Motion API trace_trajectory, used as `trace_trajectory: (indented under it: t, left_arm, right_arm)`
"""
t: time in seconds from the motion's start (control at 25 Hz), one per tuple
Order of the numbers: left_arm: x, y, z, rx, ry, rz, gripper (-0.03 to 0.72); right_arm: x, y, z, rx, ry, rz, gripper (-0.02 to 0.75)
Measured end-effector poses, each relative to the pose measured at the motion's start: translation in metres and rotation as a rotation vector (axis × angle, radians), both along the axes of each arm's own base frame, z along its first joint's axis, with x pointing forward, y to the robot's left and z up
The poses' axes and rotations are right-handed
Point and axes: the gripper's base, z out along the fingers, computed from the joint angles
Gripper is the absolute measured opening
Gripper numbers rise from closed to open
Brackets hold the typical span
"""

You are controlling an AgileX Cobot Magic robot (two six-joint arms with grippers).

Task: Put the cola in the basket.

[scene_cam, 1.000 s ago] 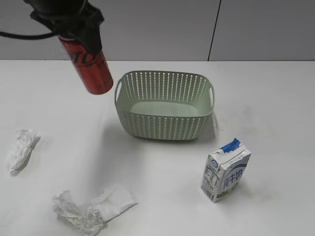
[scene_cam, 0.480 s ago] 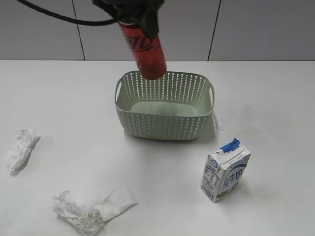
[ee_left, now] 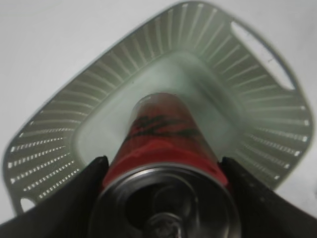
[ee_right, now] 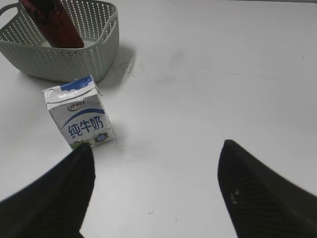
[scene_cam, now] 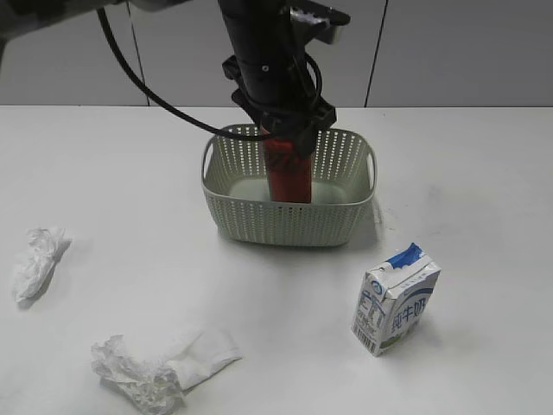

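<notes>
My left gripper [scene_cam: 289, 130] is shut on the cola [scene_cam: 288, 173], a tall red can with a silver top, held upright with its lower part inside the pale green basket [scene_cam: 259, 225]. In the left wrist view the cola [ee_left: 161, 134] points down at the basket [ee_left: 257, 94] floor between my black fingers [ee_left: 163, 171]. Whether the can touches the floor cannot be told. The right wrist view shows the cola [ee_right: 52, 25] in the basket [ee_right: 74, 67] at the top left. My right gripper [ee_right: 156, 168] is open and empty above the bare table.
A white-and-blue milk carton [scene_cam: 395, 299] stands right of and in front of the basket; it also shows in the right wrist view [ee_right: 79, 116]. Crumpled white paper lies at the left [scene_cam: 36, 261] and front left [scene_cam: 160, 363] of the white table.
My left gripper carried the cola from the far left to above the basket, then lowered it into the basket. The right arm and the carton have not moved.
</notes>
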Motion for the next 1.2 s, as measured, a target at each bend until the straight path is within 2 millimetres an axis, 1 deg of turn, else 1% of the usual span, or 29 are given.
trace_trajectory:
  t: [0.04, 0.12, 0.24, 0.32, 0.4, 0.44, 0.56, 0.68, 0.72, 0.8, 0.92, 1.04, 1.2]
  left_arm:
    - [0.002, -0.001, -0.008, 0.012, 0.011, 0.0, 0.501]
    - [0.003, -0.002, -0.017, 0.025, 0.026, 0.0, 0.501]
    - [0.004, -0.003, -0.019, 0.021, 0.027, 0.0, 0.506]
    - [0.003, -0.005, -0.019, 0.0, 0.044, 0.002, 0.547]
    - [0.001, -0.007, -0.016, -0.026, 0.058, 0.003, 0.608]
    - [0.0, -0.007, -0.014, -0.037, 0.059, 0.003, 0.627]
    - [-0.002, -0.006, -0.002, -0.055, 0.043, 0.003, 0.647]
    - [-0.004, 0.0, 0.022, -0.082, -0.006, 0.005, 0.644]
    - [-0.004, 0.004, 0.034, -0.091, -0.033, 0.009, 0.642]
    - [-0.005, 0.015, 0.058, -0.105, -0.091, 0.021, 0.637]
    - [-0.002, 0.043, 0.093, -0.141, -0.159, 0.083, 0.629]
    - [0.009, 0.078, 0.116, -0.167, -0.201, 0.183, 0.623]
    - [0.028, 0.134, 0.135, -0.19, -0.236, 0.352, 0.589]
  right_arm:
    - [0.0, 0.0, 0.0, 0.0, 0.0, 0.0, 0.586]
    - [0.0, 0.0, 0.0, 0.0, 0.0, 0.0, 0.586]
    - [0.0, 0.0, 0.0, 0.0, 0.0, 0.0, 0.586]
    - [0.0, 0.0, 0.0, 0.0, 0.0, 0.0, 0.586]
    - [0.0, 0.0, 0.0, 0.0, 0.0, 0.0, 0.586]
    - [0.0, 0.0, 0.0, 0.0, 0.0, 0.0, 0.586]
    - [0.0, 0.0, 0.0, 0.0, 0.0, 0.0, 0.586]
    - [0.0, 0.0, 0.0, 0.0, 0.0, 0.0, 0.586]
    - [0.0, 0.0, 0.0, 0.0, 0.0, 0.0, 0.586]
    - [0.0, 0.0, 0.0, 0.0, 0.0, 0.0, 0.586]
    - [0.0, 0.0, 0.0, 0.0, 0.0, 0.0, 0.586]
    - [0.0, 0.0, 0.0, 0.0, 0.0, 0.0, 0.586]
    - [0.0, 0.0, 0.0, 0.0, 0.0, 0.0, 0.586]
